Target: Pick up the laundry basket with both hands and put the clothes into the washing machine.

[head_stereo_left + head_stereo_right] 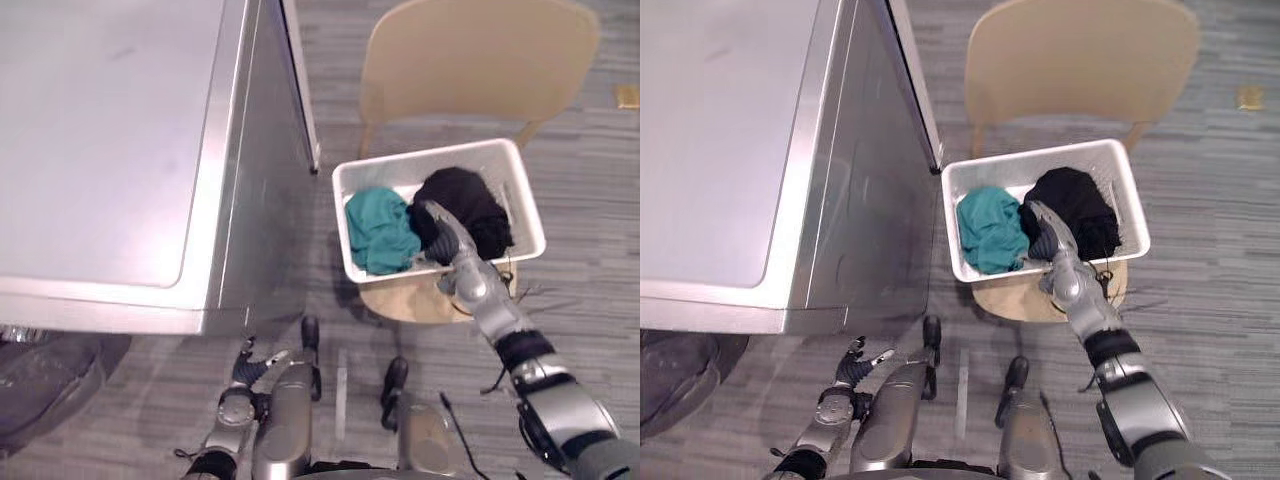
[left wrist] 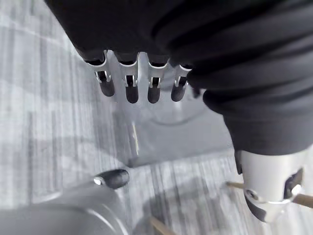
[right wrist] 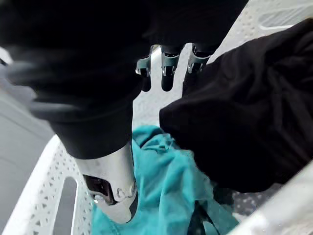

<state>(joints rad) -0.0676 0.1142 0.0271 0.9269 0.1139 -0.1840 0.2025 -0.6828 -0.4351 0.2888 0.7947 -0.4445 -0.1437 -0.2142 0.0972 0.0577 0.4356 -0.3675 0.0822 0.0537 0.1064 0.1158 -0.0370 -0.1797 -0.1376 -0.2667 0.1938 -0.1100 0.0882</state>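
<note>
A white laundry basket (image 1: 533,205) stands on the seat of a tan chair (image 1: 470,70), just right of the silver washing machine (image 1: 110,150). Inside lie a teal garment (image 1: 380,232) on the left and a black garment (image 1: 470,200) on the right. My right hand (image 1: 450,240) reaches over the basket's near rim and is open, its straight fingers (image 3: 167,78) lying between the teal garment (image 3: 171,186) and the black garment (image 3: 244,127). It grips nothing. My left hand (image 1: 245,375) hangs low by the machine's front corner, open, its fingers (image 2: 131,90) over the floor.
The washing machine's top is closed and takes up the upper left. A dark rounded thing (image 1: 40,380) lies on the floor at the lower left. A small yellow object (image 1: 627,96) sits on the grey floor at the far right.
</note>
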